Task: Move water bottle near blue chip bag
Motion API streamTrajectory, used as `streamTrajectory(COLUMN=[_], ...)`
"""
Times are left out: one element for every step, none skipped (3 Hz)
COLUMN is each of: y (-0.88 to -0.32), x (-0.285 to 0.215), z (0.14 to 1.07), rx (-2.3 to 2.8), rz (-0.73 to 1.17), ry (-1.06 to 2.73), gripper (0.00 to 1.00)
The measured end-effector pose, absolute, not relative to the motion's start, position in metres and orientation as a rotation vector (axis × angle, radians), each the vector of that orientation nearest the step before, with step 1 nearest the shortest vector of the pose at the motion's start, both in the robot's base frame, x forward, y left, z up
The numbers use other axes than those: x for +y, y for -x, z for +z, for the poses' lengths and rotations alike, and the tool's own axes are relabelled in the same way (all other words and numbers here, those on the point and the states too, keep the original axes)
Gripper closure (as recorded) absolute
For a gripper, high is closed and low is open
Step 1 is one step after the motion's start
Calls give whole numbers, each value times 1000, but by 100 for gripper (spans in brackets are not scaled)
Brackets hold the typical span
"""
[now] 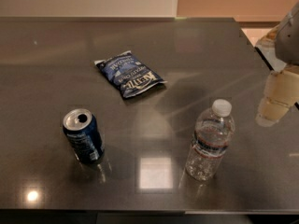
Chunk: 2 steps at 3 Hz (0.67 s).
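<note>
The water bottle stands upright at the front right of the dark table; it is clear, with a white cap and a thin label band with a red stripe. The blue chip bag lies flat near the table's middle, up and to the left of the bottle. My gripper hangs at the right edge of the view, above the table, to the right of the bottle and apart from it. Its pale fingers point down and nothing shows between them.
A dark blue soda can with an opened silver top stands at the front left. The table's front edge runs along the bottom of the view and its right edge slants behind my arm.
</note>
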<state>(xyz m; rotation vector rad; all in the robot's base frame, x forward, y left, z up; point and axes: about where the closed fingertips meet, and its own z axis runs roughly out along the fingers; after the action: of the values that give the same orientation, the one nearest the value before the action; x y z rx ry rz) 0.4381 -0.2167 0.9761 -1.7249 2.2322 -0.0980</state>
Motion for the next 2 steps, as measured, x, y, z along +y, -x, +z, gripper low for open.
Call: streamTrajectory(y=[-438, -433], x=[-217, -205], z=[976, 977], rx=[2232, 2162], rz=[-98, -51], ry=[1725, 1767], gripper=[0, 0])
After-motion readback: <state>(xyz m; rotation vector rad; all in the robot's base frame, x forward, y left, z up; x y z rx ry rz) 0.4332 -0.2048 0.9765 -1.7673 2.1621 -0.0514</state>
